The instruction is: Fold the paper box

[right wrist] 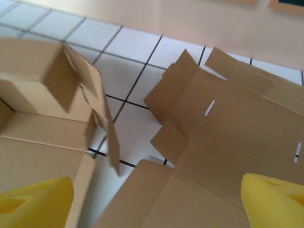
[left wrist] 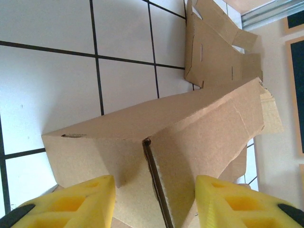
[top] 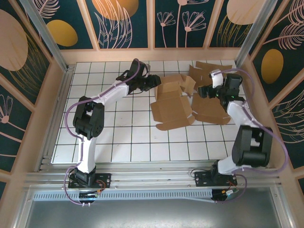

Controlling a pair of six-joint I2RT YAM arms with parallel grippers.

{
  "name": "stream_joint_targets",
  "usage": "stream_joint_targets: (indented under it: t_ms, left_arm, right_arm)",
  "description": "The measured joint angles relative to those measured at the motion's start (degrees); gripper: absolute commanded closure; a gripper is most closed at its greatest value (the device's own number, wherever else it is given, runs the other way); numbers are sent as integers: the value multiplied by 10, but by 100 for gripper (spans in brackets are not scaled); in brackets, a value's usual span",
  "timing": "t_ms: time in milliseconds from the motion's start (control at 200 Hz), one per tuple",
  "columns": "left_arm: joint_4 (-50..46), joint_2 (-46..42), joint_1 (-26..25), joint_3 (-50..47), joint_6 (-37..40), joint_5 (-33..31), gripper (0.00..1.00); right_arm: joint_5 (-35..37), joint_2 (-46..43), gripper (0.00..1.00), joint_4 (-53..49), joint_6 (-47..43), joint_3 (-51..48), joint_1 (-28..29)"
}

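The paper box is brown cardboard, partly folded, lying mid-table with its far end raised into walls. My left gripper is at that raised far-left end. In the left wrist view its yellow fingers stand apart on either side of a broad corner of the box, where two raised walls meet, and neither pad touches it. My right gripper hovers right of the box, open wide, with flat cardboard beneath it. Its fingertips hold nothing. The box's raised flaps show at left in the right wrist view.
Flat slotted cardboard sheets lie right of the box and at the back right. The white gridded tabletop is bounded by a beige wall behind and metal frame posts at the corners.
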Motion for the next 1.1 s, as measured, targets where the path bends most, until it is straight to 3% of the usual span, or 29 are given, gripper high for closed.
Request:
stream_joint_targets:
  t_ms: [140, 395, 521, 716, 1096]
  left_arm:
    - [-4, 2, 0, 5, 5, 0, 53]
    - [-14, 15, 0, 25, 11, 5, 53]
    - [-15, 17, 0, 28, 13, 9, 53]
    - [-15, 21, 0, 33, 13, 10, 53]
    - [-30, 33, 0, 56, 15, 10, 54]
  right_arm:
    - [3, 108, 10, -4, -77, 83, -8]
    - [28, 183, 12, -4, -219, 132, -1]
    - [21, 201, 14, -7, -266, 137, 23]
    - [-11, 224, 25, -20, -317, 160, 60]
    - [-62, 250, 33, -59, -377, 201, 86]
